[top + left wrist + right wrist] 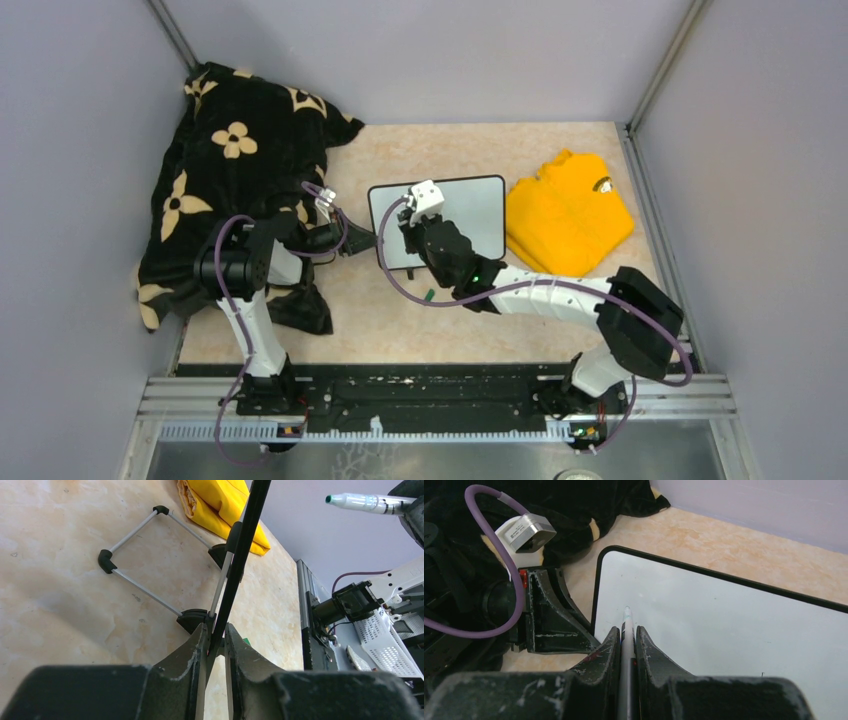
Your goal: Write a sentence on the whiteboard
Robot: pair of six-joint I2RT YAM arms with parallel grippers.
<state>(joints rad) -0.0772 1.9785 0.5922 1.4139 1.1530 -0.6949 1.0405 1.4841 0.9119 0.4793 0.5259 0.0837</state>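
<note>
While left fingers [192,655] pinch the whiteboard [485,215] frame and right fingers [606,652] clamp a marker [626,622], the board surface shows no writing yet.

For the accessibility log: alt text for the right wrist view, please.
The right end effector grips a marker, its tip aimed at the whiteboard near its left edge. The left end effector clamps that edge; a black patterned blanket lies behind.
</note>
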